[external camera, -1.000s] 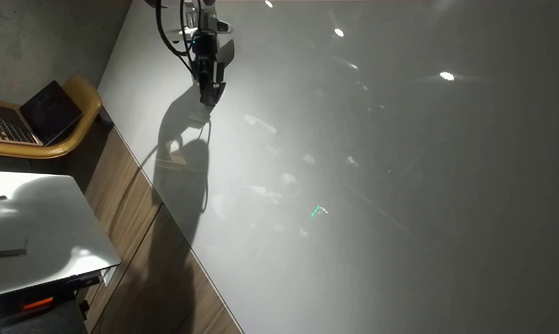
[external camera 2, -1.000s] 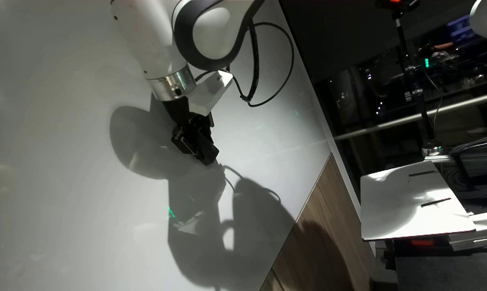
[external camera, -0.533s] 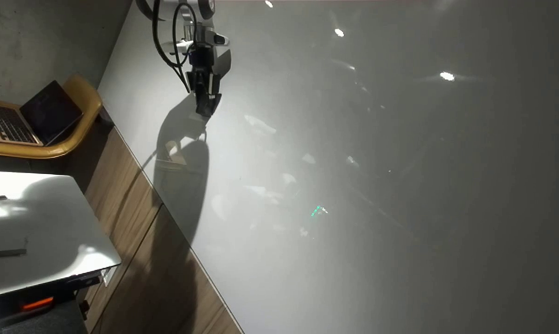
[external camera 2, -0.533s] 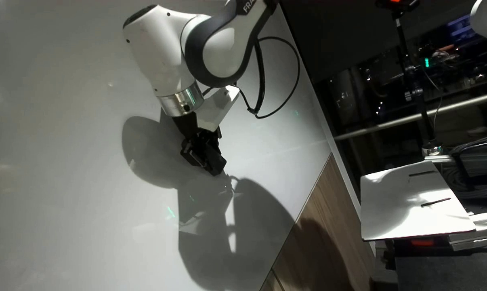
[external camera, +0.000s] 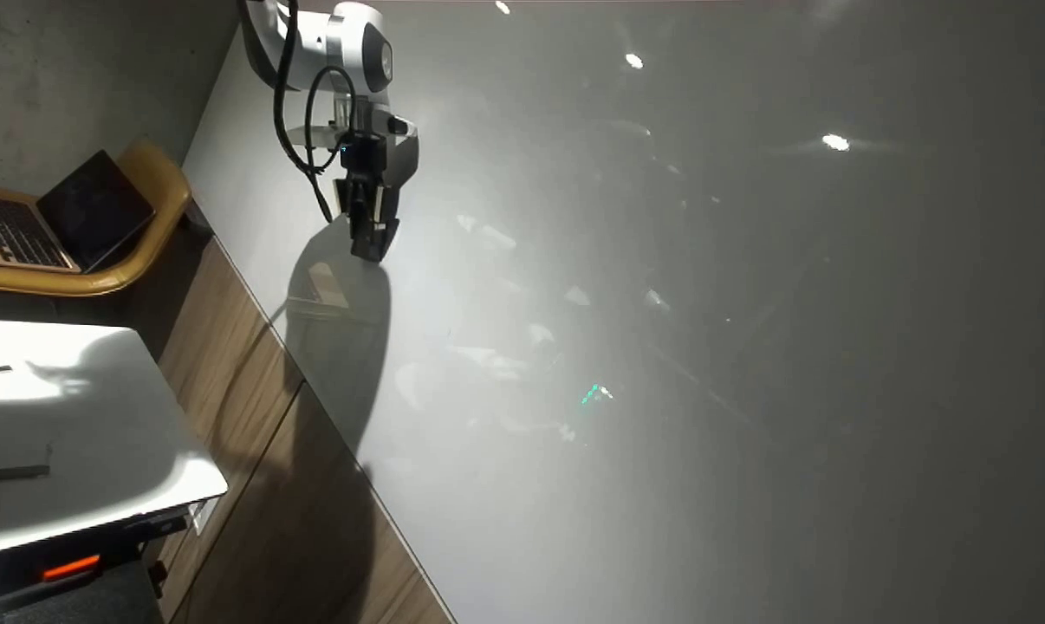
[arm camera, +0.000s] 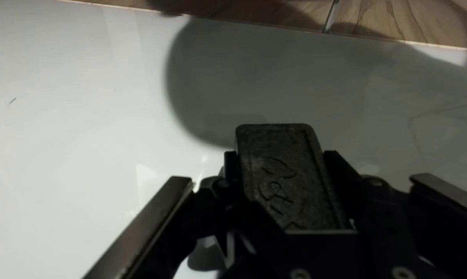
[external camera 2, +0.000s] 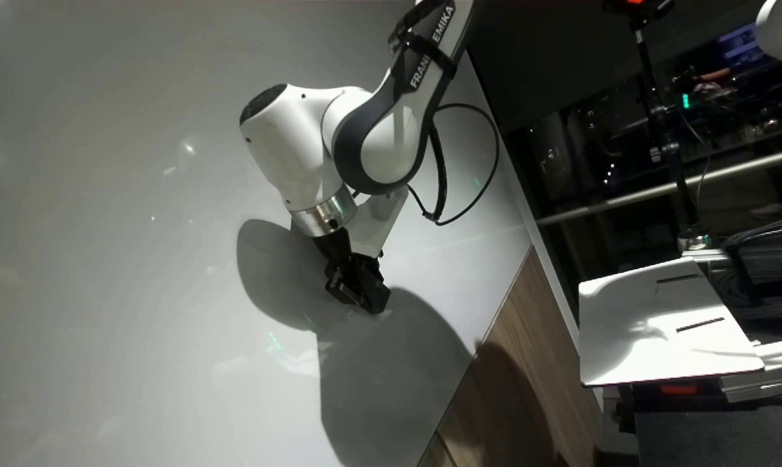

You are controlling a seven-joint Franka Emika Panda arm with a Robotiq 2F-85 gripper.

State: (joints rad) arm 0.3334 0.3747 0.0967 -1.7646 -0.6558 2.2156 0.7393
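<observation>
Gripper: clamped on the dark block, pressing it from two sides.
Dark block: in the grip; whether it touches the white panel or is clear of it, I cannot tell. Its face carries some marks, which I cannot read.
Grip on the block: it looks well centred to me. I would hold the block even against the white panel and push only softly, because a strong push could turn it in the grip.
Cable: it makes a loop beside the arm, in front of the white panel; better to leave it slack and away from the block.
Wooden boards: along the edge of the white panel.
Yellow chair: beyond that edge of the white panel; the nearest thing to a container, its seat bears an open laptop.
Pale plate: also beyond the white panel's edge, with two dark slots.
</observation>
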